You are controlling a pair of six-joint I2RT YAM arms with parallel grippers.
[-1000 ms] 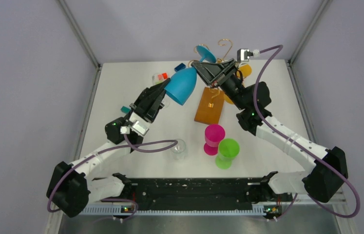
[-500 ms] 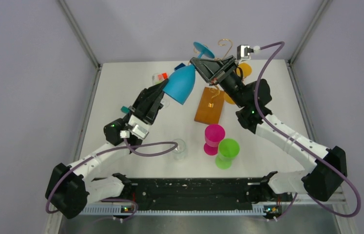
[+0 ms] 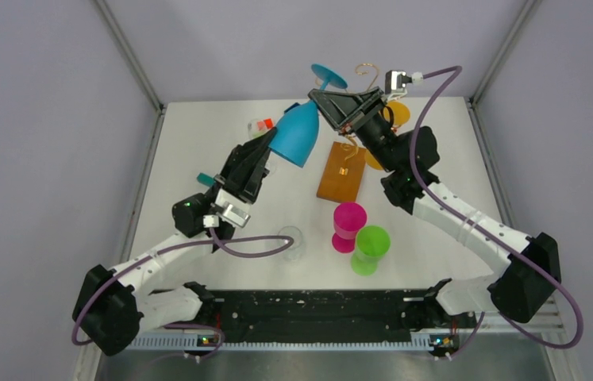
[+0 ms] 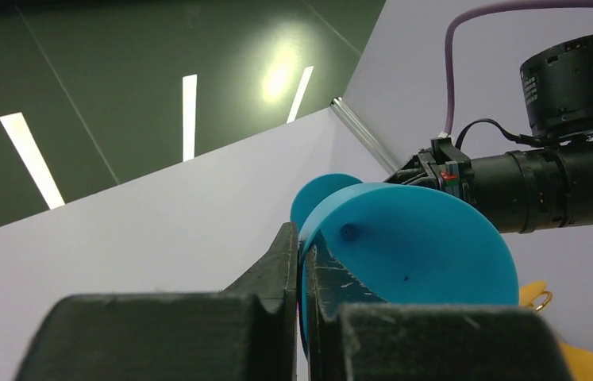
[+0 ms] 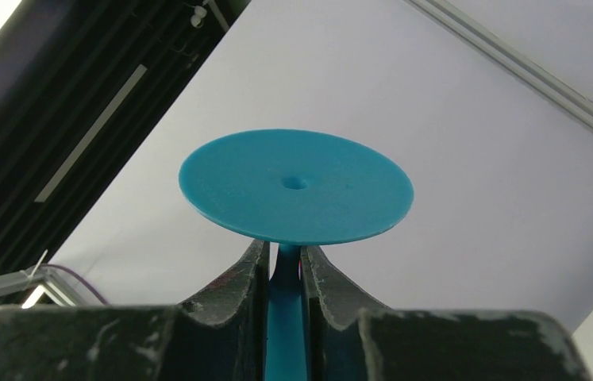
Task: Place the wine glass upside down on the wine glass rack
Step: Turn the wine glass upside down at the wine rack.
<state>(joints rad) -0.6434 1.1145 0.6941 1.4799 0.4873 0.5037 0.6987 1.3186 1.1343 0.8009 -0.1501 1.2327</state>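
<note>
Nearest the arm bases, a clear glass (image 3: 291, 242), a pink cup (image 3: 349, 225) and a green cup (image 3: 371, 248) stand on the table (image 3: 198, 135), apart from the work. Further back, the blue wine glass (image 3: 297, 133) hangs in the air between both arms, tilted with its bowl down and foot up. The left hand (image 3: 267, 149) is nearly closed, pinching the wall of the bowl at its rim. The right hand (image 5: 285, 252) is clamped on the stem just under the foot. Two grips likely steady the glass while it is upended. Behind it stands the rack (image 3: 342, 173), wooden base on the table, gold curls near the foot.
</note>
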